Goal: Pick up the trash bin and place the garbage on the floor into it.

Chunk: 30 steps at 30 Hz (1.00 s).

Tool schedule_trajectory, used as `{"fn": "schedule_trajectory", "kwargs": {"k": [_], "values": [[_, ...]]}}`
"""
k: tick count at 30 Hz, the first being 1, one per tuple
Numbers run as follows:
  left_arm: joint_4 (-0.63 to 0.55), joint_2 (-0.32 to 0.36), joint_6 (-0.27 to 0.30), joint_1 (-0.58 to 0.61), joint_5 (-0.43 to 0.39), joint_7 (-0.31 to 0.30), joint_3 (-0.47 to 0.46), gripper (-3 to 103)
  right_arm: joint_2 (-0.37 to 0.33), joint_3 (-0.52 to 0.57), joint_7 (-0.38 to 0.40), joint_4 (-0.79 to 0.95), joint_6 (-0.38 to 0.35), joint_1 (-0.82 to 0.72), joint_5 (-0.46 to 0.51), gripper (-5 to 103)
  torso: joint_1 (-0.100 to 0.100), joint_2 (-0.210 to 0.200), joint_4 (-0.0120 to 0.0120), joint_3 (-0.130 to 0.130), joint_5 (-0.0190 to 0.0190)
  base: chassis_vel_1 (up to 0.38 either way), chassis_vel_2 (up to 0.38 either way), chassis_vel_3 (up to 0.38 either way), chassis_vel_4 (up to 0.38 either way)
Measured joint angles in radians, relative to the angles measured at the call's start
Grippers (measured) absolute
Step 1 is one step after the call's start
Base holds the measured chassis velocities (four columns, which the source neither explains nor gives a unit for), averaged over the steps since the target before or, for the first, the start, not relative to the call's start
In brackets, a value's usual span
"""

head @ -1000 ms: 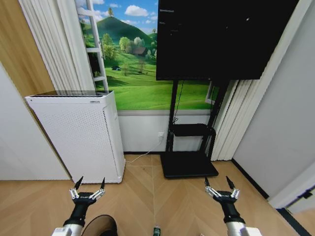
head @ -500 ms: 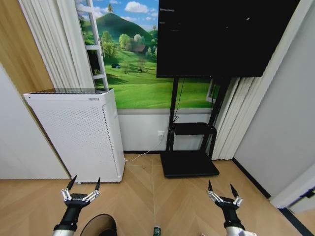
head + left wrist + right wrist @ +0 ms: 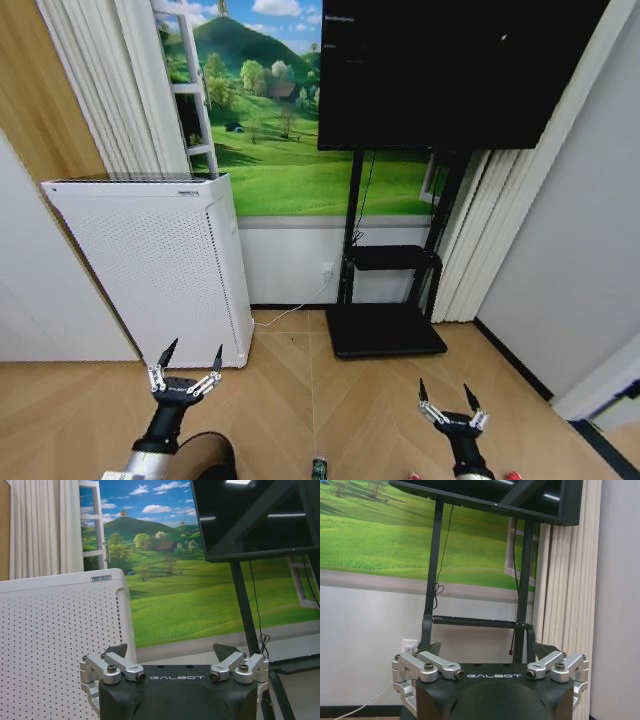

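Head view, left to right: our left gripper (image 3: 187,377), fingers spread wide and empty, hovers above the trash bin (image 3: 205,456) standing on the floor (image 3: 300,390); a bottle (image 3: 318,468) lies mid-floor; our right gripper (image 3: 447,409), equally wide, holds nothing. We judge the task barely begun: bin ungrasped, garbage uncollected.
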Motion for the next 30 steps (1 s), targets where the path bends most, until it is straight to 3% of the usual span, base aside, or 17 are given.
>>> {"fn": "schedule_trajectory", "kwargs": {"k": [4,7,18,30], "values": [[0.008,-0.005,0.0,0.0,0.006,0.001,0.007,93,-0.004,0.001,-0.012,0.002,0.0,-0.005,0.002,100,-0.007,-0.019,0.0,-0.011,0.0,0.0,0.0,0.0,0.0],[0.015,-0.005,-0.001,-0.001,0.006,0.001,0.008,98,-0.009,0.001,-0.026,0.006,0.0,-0.005,0.005,100,-0.013,-0.032,0.0,-0.019,0.0,0.0,0.0,0.0,0.0],[0.05,0.001,-0.016,0.008,-0.017,0.004,-0.022,96,-0.006,0.0,-0.055,0.011,-0.004,-0.005,0.002,100,-0.031,-0.078,0.0001,-0.047,0.0,0.0,0.0,0.0,0.0],[0.058,-0.002,-0.025,0.019,-0.028,-0.005,-0.028,96,-0.01,0.005,-0.006,0.012,-0.018,0.003,0.002,100,-0.048,-0.131,0.0001,-0.083,-0.0001,0.0,0.0,0.0,0.0]]}}
